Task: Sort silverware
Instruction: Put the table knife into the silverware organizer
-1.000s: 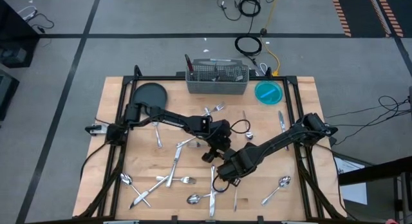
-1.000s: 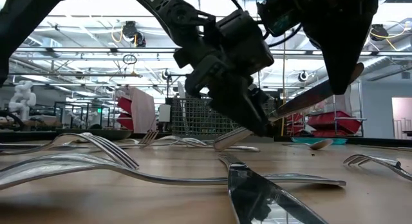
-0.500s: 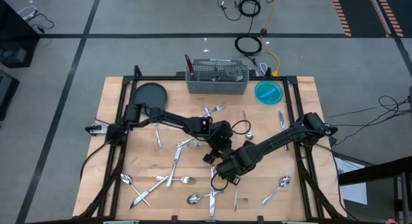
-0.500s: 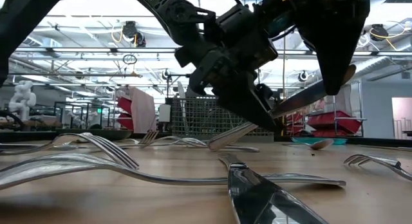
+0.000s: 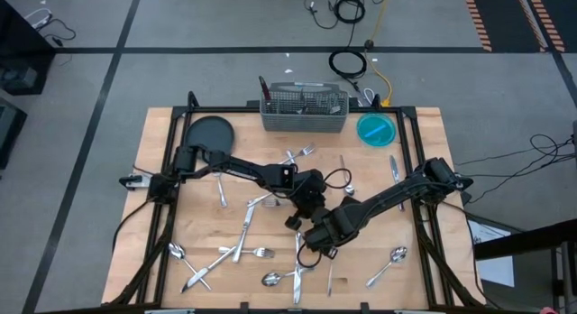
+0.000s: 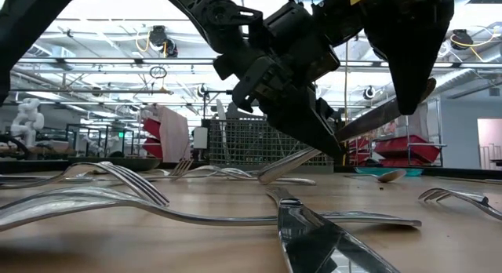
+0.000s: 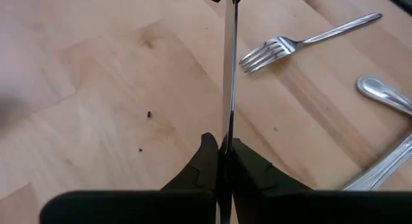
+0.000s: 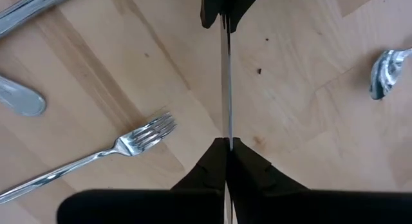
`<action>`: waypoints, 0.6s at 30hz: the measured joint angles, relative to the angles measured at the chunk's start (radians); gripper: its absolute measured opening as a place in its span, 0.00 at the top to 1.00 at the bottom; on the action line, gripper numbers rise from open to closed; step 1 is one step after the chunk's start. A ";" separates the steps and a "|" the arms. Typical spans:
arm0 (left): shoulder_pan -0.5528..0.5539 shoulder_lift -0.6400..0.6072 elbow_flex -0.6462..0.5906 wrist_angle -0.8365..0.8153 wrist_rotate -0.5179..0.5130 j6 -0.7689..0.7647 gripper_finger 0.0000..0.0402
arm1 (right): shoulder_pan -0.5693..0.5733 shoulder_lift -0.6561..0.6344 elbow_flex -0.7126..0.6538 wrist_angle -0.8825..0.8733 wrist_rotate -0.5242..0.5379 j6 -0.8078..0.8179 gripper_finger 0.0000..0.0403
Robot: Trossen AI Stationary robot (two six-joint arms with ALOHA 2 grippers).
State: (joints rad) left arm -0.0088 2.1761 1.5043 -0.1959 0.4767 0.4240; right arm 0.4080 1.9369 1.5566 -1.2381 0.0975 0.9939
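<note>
**Knife pinched at both ends above mid-table**

Knife (image 6: pixel 376 118) hangs clear of the wood in the low view, right of centre, tilted with its far end higher. The left gripper (image 7: pixel 222 147) is closed on one end of it, fingers meeting on the thin metal; the right gripper (image 8: pixel 226 145) is closed on the other end, so each wrist view shows the blade edge-on running from that arm's own fingers to the other arm's. In the high view both grippers meet just below the centre of the frame.

The rest of the silverware (image 5: pixel 242 244) lies scattered over the table (image 5: pixel 162 133), mostly toward the lower left, with the mesh caddy (image 5: pixel 304 111) at the upper centre.

The knife looks stiff, light and smooth, so it probably slips or swivels in a pinch across its narrow edge. A hold across the flat faces, near the heavier handle, would likely be steadier once one gripper lets go.
</note>
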 joint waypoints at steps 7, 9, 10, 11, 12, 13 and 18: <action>0.019 0.000 0.001 -0.001 -0.007 -0.023 0.94 | -0.002 0.000 0.000 -0.005 0.012 0.003 0.82; 0.020 0.000 0.002 0.004 -0.013 -0.025 0.94 | -0.002 0.000 0.000 -0.006 0.011 0.007 0.72; 0.020 0.000 0.002 0.008 -0.018 -0.026 0.94 | -0.002 0.000 0.000 -0.006 0.010 0.004 0.67; 0.021 0.000 0.003 0.010 -0.023 -0.026 0.94 | -0.002 0.000 0.000 -0.005 0.011 0.004 0.61; 0.021 0.000 0.003 0.011 -0.028 -0.027 0.94 | -0.002 0.000 0.000 -0.004 0.012 0.007 0.55; 0.021 0.000 0.003 0.012 -0.033 -0.028 0.94 | -0.002 0.000 0.001 -0.005 0.013 0.010 0.49; 0.027 0.000 0.003 0.013 -0.088 -0.028 0.94 | -0.016 -0.011 0.002 -0.025 -0.081 0.069 0.23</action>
State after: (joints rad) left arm 0.0181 2.1757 1.5074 -0.1829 0.3884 0.3962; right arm 0.3917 1.9256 1.5589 -1.2628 0.0162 1.0627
